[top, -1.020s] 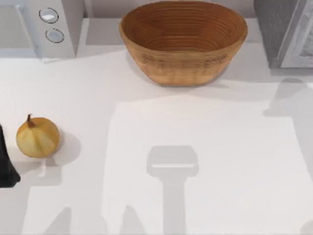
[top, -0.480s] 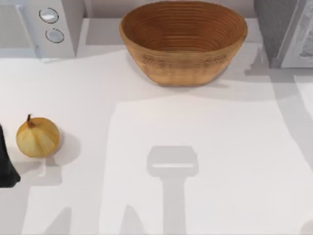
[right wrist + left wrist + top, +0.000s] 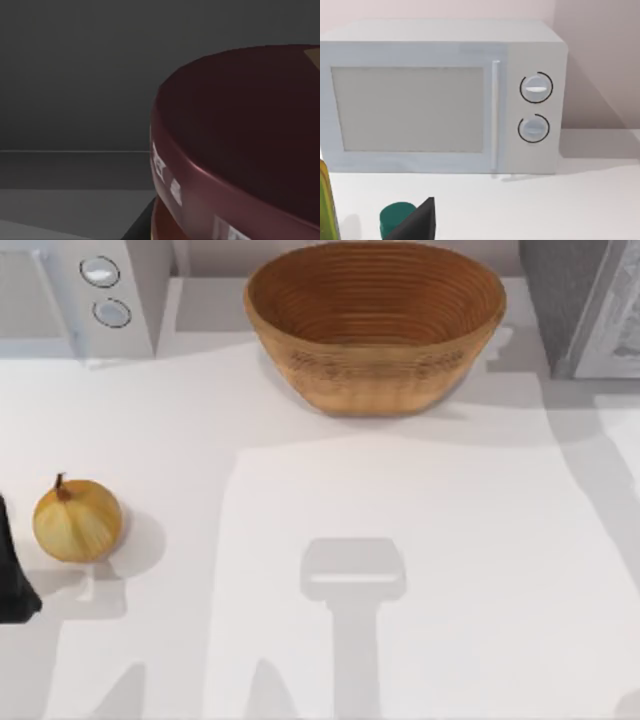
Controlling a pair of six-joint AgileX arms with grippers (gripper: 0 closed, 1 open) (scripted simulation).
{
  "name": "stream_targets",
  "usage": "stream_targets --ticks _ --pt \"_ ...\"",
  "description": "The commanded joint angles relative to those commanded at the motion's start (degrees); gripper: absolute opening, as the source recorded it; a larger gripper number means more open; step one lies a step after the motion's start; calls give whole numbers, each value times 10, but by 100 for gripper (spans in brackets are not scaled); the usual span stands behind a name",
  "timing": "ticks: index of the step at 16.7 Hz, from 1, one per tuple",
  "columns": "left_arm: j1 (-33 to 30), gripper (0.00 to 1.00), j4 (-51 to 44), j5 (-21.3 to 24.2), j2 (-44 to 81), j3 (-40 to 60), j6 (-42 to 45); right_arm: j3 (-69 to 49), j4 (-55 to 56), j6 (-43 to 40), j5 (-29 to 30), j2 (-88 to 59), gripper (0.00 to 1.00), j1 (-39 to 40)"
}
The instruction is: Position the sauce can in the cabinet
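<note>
The sauce can [image 3: 235, 150] looms very close in the right wrist view, with its dark maroon top tilted and a red band below the rim. My right gripper is shut on it, and a dark grey wall and floor lie behind. The cabinet [image 3: 562, 300] stands at the table's back right, its pale door panel [image 3: 622, 335] at the edge of the top view. My left arm [image 3: 12, 580] is parked at the table's left edge.
A big woven basket [image 3: 375, 370] sits at the back middle. A white microwave [image 3: 120, 300] with two knobs stands at the back left. A yellow onion [image 3: 77, 521] lies on the left beside my left arm. A teal cap [image 3: 395, 217] is in the left wrist view.
The arm's shadow on the right side of the table has slid toward the back, near the cabinet and basket. The onion, the basket and my left arm have not moved.
</note>
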State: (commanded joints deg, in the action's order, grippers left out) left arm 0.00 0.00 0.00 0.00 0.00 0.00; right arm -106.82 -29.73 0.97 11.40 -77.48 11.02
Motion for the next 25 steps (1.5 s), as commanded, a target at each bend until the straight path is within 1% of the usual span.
stream_targets --ticks 5,7,12,14,20,25 --pt "0 100 0 0 0 0 0 -15 3 1 -6 -21 0 -8" --pt "0 100 0 0 0 0 0 -56 8 1 -13 -66 0 -16" --pt "0 100 0 0 0 0 0 -195 33 -1 -31 -234 0 -33" --pt "0 100 0 0 0 0 0 -233 40 0 -38 -276 0 -42" --pt "0 100 0 0 0 0 0 -250 46 0 -45 -296 0 -51" --pt "0 100 0 0 0 0 0 -250 46 0 -45 -296 38 -51"
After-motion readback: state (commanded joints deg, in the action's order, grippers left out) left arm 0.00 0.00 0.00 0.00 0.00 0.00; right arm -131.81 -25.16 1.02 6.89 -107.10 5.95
